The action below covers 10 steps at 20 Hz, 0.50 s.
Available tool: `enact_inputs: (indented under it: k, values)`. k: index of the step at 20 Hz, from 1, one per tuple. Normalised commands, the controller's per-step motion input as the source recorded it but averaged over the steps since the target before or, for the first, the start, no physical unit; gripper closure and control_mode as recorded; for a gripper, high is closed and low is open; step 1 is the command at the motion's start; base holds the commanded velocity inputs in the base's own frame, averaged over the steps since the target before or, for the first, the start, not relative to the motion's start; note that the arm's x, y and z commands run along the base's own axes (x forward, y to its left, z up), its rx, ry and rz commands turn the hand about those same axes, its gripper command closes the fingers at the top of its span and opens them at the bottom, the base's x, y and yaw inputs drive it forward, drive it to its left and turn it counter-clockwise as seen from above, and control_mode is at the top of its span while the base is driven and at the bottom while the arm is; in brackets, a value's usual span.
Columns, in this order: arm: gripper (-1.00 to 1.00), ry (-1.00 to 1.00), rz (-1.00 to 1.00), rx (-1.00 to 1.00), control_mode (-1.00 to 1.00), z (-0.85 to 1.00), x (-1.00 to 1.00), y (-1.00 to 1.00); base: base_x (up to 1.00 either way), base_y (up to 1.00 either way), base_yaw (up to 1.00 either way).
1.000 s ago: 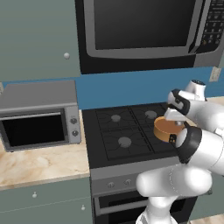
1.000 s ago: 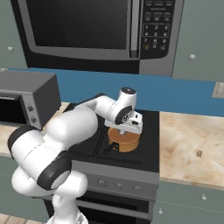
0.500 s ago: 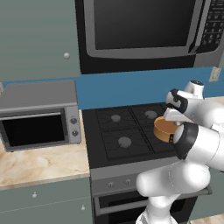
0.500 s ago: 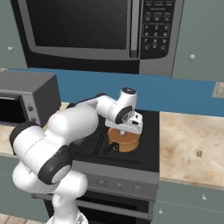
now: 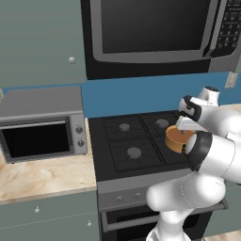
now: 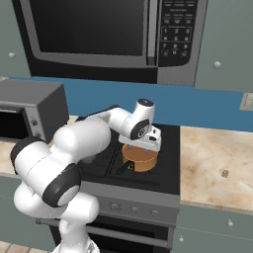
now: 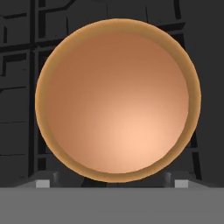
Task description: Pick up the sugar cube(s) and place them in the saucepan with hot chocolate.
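Observation:
The saucepan with hot chocolate (image 7: 118, 100) is a round orange-copper pan with a flat brown surface, standing on the black stove's front right burner. It shows as saucepan (image 5: 176, 139) and as saucepan (image 6: 141, 160), its short dark handle (image 6: 125, 167) pointing to the stove front. My gripper (image 7: 112, 183) hangs straight above the pan, open, its fingertips (image 7: 42, 183) wide apart with nothing between them. From the base it is the gripper (image 5: 185, 126) and gripper (image 6: 142, 145) just over the pan rim. The sugar cube is small and brown, on the counter right of the stove.
The black stove (image 5: 134, 141) has several burners. A grey toaster oven (image 5: 40, 122) stands on the marble counter (image 5: 42, 174) to the left; more counter (image 6: 217, 168) lies to the right. A microwave (image 6: 113, 34) hangs above the stove.
The jaws have stayed wide open above the saucepan. The arm has barely moved.

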Motion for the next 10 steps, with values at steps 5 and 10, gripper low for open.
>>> enact_inputs:
  k: [5,10]
  values:
    - [-1.0,0.0,0.0,0.0,-1.0,0.01,0.0,-0.01,0.0,0.0,0.0]
    - [-1.0,-0.01,0.0,-0.01,-1.0,0.19,-0.06,-0.41,0.0,0.0,0.0]
